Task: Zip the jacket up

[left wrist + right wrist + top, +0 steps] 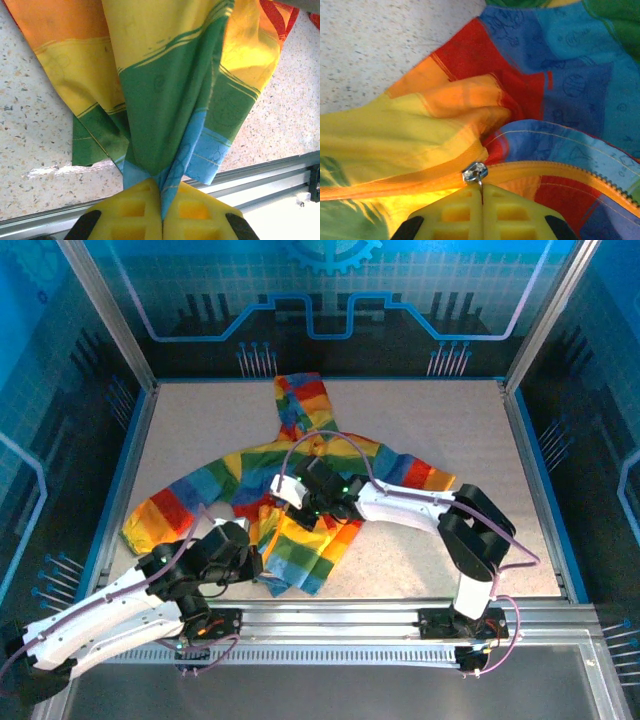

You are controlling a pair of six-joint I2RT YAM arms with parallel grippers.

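The rainbow-striped jacket (300,490) lies spread on the speckled table, hood toward the back. My left gripper (258,565) is shut on the jacket's blue bottom hem (162,187), the cloth pinched between the yellow pads and drawn taut. My right gripper (290,490) sits over the middle of the jacket front, shut on the silver zipper pull (476,172). The pull's tab runs down between the yellow fingers (455,210). The orange zipper tape (560,172) runs right from the slider with open teeth; left of the slider the tape is closed.
The metal rail (400,625) runs along the table's near edge just below the hem. Printed walls (530,330) enclose the table on three sides. The left sleeve (165,515) stretches toward the left wall, the right sleeve (420,475) under the right arm.
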